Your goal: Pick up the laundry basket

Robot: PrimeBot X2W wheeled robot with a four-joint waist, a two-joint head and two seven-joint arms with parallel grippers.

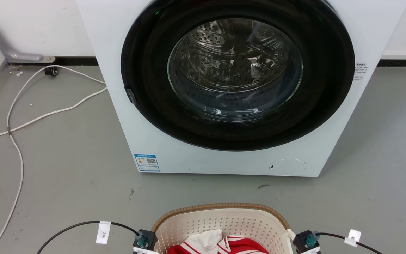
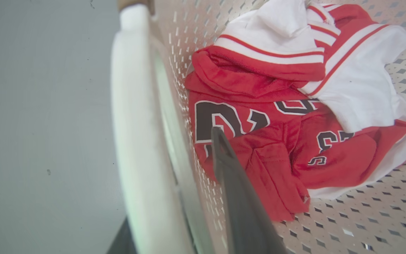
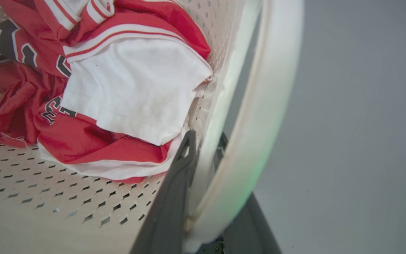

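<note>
The laundry basket (image 1: 220,220), cream perforated plastic with a brown woven-look rim, sits at the bottom middle of the head view with red-and-white clothes (image 1: 220,244) in it. My left gripper (image 2: 167,176) straddles its left side. One dark finger (image 2: 240,197) is inside against the wall, the other is outside, and the white loop handle (image 2: 132,123) lies between them. On the opposite side my right gripper (image 3: 206,141) is shut the same way, clamping the wall and white handle (image 3: 259,116). Both black wrist blocks (image 1: 145,240) (image 1: 307,241) flank the basket.
A white front-loading washer (image 1: 224,158) with a dark round closed door (image 1: 236,70) stands close behind the basket. White cables (image 1: 16,148) trail over the grey floor at the left. Bare grey floor lies to both sides of the basket.
</note>
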